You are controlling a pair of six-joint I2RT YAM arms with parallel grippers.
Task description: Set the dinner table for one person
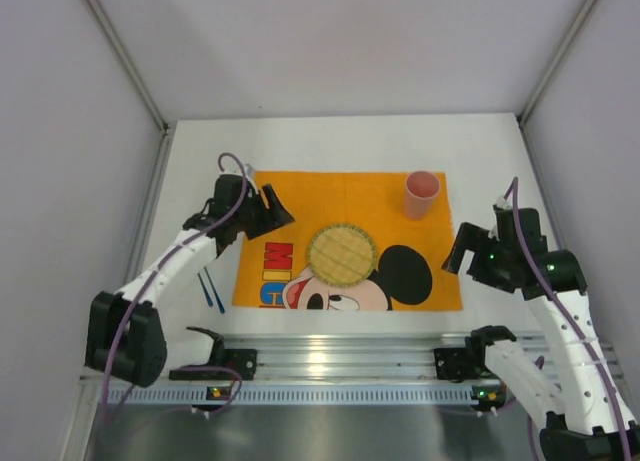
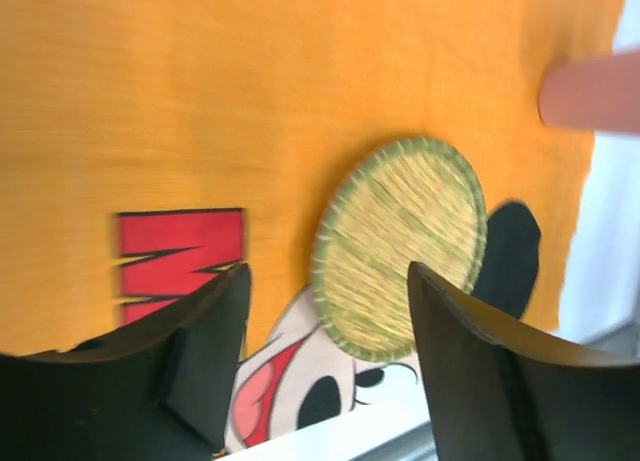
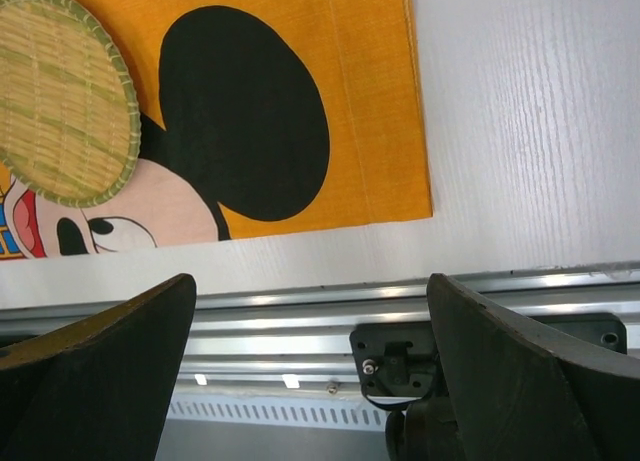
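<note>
The white dinner table [image 1: 330, 141] carries an orange Mickey Mouse mat [image 1: 300, 196]. A round woven straw plate [image 1: 341, 253] lies on the middle of the mat, and a pink cup [image 1: 421, 193] stands at its far right corner. Thin blue sticks [image 1: 211, 289] lie on the table left of the mat. My left gripper [image 1: 272, 214] is open and empty above the mat's far left part; its wrist view shows the plate [image 2: 400, 243] and the cup [image 2: 590, 91]. My right gripper [image 1: 461, 249] is open and empty, just right of the mat, over bare table [image 3: 520, 121].
A ribbed aluminium rail [image 1: 330, 356] runs along the table's near edge and shows in the right wrist view [image 3: 300, 321] with a black clamp [image 3: 395, 356]. Grey walls enclose the table on the left, right and far sides.
</note>
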